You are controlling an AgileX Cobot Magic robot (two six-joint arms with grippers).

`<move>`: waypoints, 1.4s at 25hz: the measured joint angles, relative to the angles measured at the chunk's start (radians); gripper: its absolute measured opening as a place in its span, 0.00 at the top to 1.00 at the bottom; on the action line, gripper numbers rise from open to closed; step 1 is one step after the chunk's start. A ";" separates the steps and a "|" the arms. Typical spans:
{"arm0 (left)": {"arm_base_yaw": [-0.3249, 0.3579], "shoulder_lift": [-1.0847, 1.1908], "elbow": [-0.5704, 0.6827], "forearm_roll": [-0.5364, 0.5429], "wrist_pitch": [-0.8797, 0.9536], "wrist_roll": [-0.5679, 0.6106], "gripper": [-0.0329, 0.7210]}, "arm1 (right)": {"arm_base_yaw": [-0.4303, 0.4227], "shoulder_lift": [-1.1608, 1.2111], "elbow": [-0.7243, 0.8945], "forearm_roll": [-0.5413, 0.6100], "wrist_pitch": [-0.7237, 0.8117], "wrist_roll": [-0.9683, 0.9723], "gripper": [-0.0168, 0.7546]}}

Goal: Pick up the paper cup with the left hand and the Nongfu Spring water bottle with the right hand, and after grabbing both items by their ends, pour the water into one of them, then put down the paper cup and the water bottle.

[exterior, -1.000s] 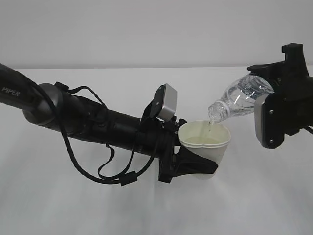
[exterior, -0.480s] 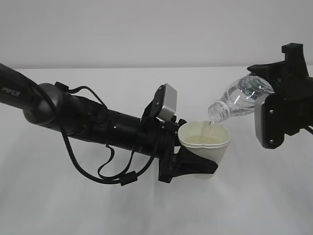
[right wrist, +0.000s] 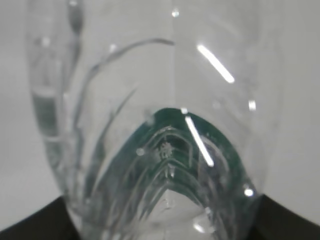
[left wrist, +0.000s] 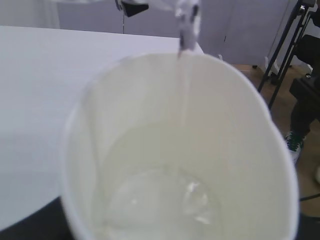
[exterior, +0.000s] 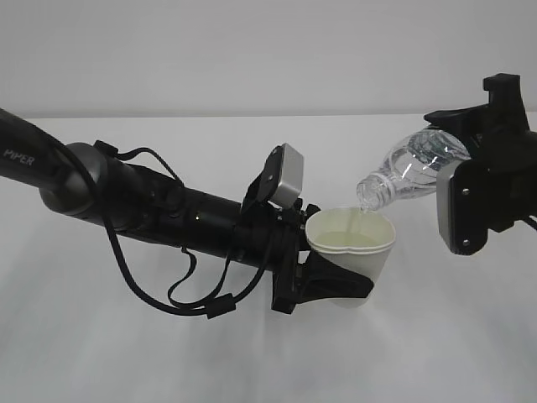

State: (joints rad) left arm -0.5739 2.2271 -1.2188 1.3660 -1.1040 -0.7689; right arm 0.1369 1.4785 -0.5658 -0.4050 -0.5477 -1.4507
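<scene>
Table: plain white top (exterior: 126, 353), pale bare wall (exterior: 252, 50) behind.
Bottle: clear bottle (exterior: 411, 172) tipped, long axis slanting, neck down-left over the cup's rim.
Cup: white paper cup (exterior: 357, 252) upright, raised off the table, water (left wrist: 165, 200) pooling inside.
Left gripper (exterior: 323, 281): clamped around the cup's lower wall.
Right gripper (exterior: 482, 180): grasping the bottle's base end, fingers mostly hidden.
Stream: thin trickle (left wrist: 186, 65), hard to see.

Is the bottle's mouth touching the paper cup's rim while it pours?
Apart. The exterior view shows the bottle mouth hanging above the paper cup rim, gap visible.
</scene>
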 joint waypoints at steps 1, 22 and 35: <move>0.000 0.000 0.000 0.000 0.000 0.000 0.37 | 0.000 0.000 0.000 0.000 0.000 0.000 0.45; 0.000 0.000 0.000 0.000 0.000 0.000 0.37 | 0.000 0.000 -0.002 -0.030 0.019 -0.010 0.47; 0.000 0.000 0.000 0.000 0.001 0.000 0.37 | 0.000 0.000 -0.002 -0.030 0.021 0.016 0.48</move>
State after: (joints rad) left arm -0.5739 2.2271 -1.2188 1.3660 -1.1026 -0.7689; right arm 0.1369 1.4785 -0.5681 -0.4346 -0.5265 -1.4348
